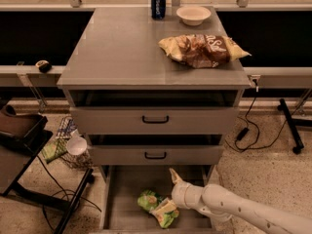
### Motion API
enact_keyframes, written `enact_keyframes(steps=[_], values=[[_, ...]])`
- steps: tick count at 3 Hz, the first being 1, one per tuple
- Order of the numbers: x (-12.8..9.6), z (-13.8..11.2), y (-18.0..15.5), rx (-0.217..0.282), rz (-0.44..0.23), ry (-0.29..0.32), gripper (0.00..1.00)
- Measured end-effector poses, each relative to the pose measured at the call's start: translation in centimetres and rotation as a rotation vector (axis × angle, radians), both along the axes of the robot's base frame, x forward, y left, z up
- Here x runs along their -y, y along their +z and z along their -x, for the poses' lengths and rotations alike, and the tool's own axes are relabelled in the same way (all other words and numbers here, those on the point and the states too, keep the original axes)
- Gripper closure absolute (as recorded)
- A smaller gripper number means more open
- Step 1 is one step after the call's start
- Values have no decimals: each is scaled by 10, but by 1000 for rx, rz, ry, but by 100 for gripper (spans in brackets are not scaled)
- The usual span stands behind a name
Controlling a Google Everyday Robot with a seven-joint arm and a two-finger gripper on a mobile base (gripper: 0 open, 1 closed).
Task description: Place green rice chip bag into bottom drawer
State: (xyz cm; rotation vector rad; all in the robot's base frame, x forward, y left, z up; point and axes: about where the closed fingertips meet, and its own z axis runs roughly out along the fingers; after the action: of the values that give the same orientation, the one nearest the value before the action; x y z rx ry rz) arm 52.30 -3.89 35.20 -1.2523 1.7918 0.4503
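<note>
The green rice chip bag (157, 208) lies flat on the floor of the pulled-out bottom drawer (122, 189), near its front middle. My gripper (173, 184) is on the end of the white arm coming in from the lower right. It sits just right of and above the bag, over the drawer, open and holding nothing. One finger (173, 175) points up toward the middle drawer's front. The bag lies free of the gripper.
Two upper drawers with black handles (155, 119) are slightly open. On the cabinet top are a brown-and-yellow chip bag (202, 49), a blue can (158, 3) and a white bowl (193, 14). A wire basket with a cup (73, 145) and a black stand are on the left floor.
</note>
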Motion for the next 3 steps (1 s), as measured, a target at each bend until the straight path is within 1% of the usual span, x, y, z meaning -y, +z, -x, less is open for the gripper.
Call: enact_keyframes(steps=[1, 2, 3], values=[[0, 16, 7, -19, 11, 24, 0], [16, 58, 19, -67, 96, 85, 0], [46, 110, 38, -125, 225, 128, 0]])
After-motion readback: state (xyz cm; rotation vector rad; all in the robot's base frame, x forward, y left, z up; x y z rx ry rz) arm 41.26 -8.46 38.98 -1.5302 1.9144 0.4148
